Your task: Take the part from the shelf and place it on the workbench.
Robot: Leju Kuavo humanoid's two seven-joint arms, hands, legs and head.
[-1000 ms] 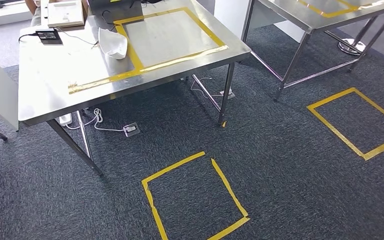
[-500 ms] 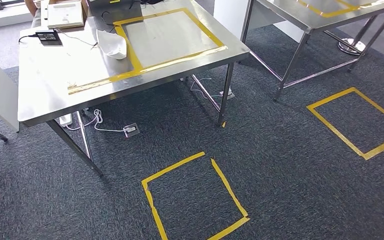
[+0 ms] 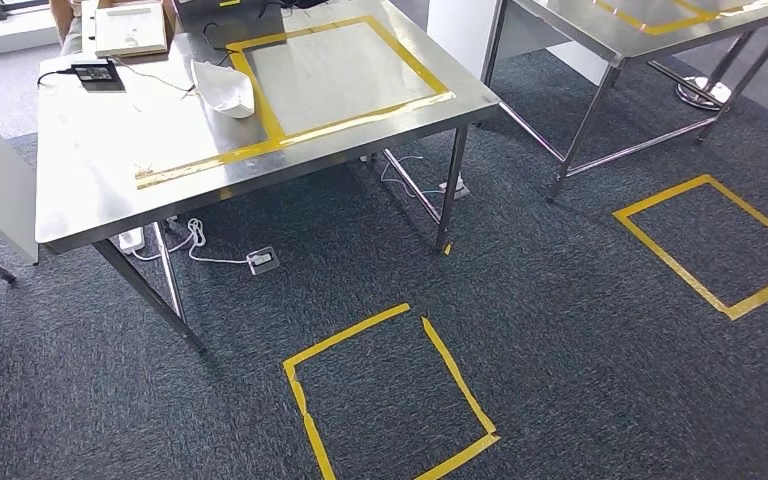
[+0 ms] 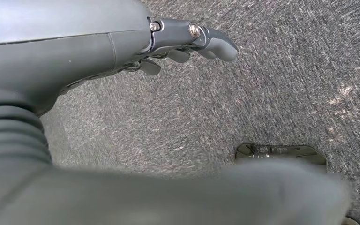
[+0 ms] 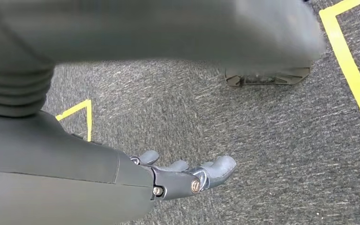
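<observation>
From the head camera I see a steel tabletop (image 3: 110,150) with a yellow tape rectangle (image 3: 340,75) marked on it. A white curved piece (image 3: 225,88) lies just beside that rectangle's left edge; I cannot tell whether it is the task's part. Farther back sit a small dark device (image 3: 95,72) with a cable and a beige box (image 3: 132,27). A second tabletop (image 3: 660,25) stands to the right. Two yellow tape squares mark the carpet: one near (image 3: 390,395), one at right (image 3: 715,245). A white power strip (image 3: 132,238) lies under the first tabletop.

Left robot hand (image 4: 187,42): empty, fingers loosely extended, hanging over carpet. Right robot hand (image 5: 187,176): likewise empty, fingers apart, over carpet near yellow tape.
</observation>
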